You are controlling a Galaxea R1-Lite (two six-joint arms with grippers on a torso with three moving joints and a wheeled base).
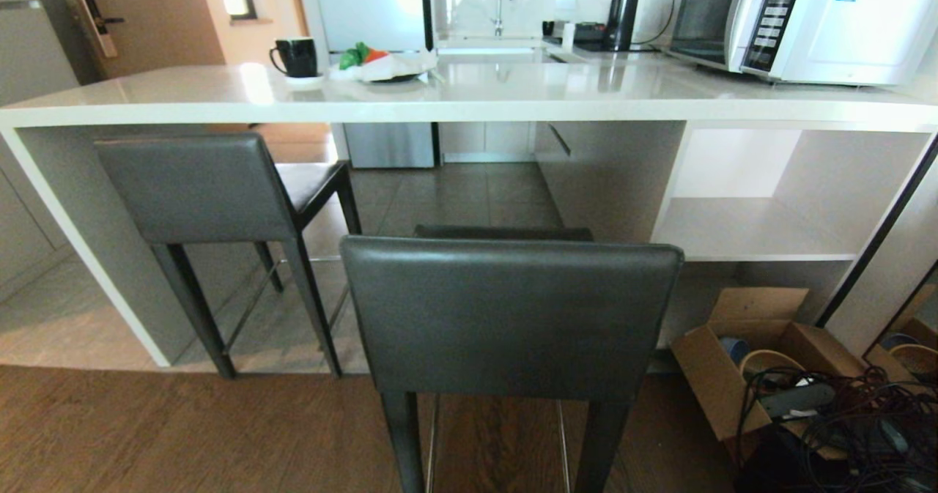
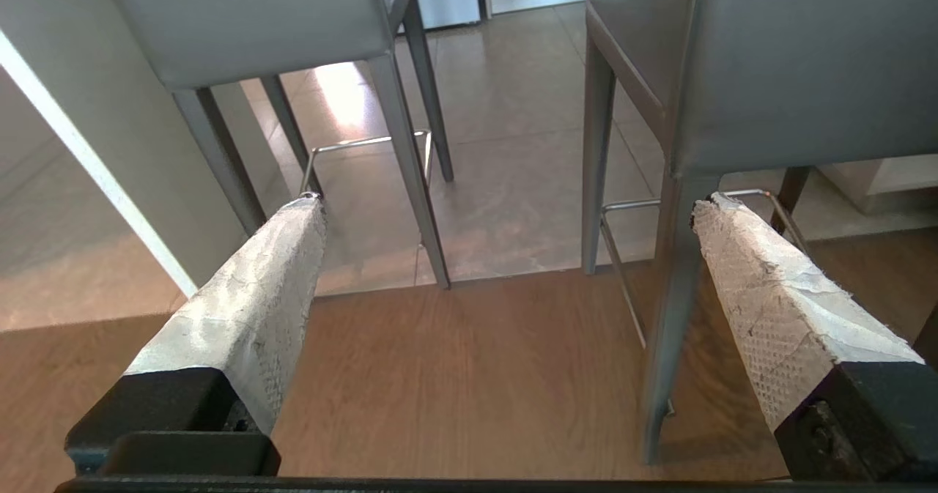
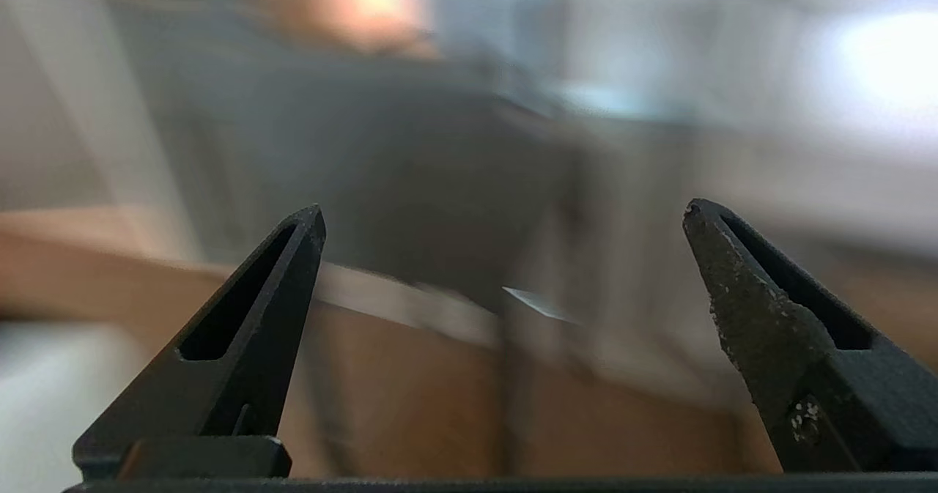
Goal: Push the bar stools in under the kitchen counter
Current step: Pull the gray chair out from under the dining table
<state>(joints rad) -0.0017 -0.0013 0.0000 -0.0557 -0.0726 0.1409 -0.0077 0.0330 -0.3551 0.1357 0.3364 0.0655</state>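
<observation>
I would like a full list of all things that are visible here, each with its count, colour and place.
bar stools: 2, dark grey seats, black legs; one partly under the counter at left, one nearer, in front of the counter
kitchen counter: 1, off-white, across the scene
mug: 1, black, on the counter, left
plate with food: 1, white with green and red, beside the mug
microwave: 1, white, on the counter, right
kettle: 1, black, at the back by the wall
tap: 1, metal, at the back
cardboard box: 1, brown, on the floor at right
cables: a tangle, black, by the box
left gripper: 1, white-padded jaws open, facing the stools
right gripper: 1, black jaws open
</observation>
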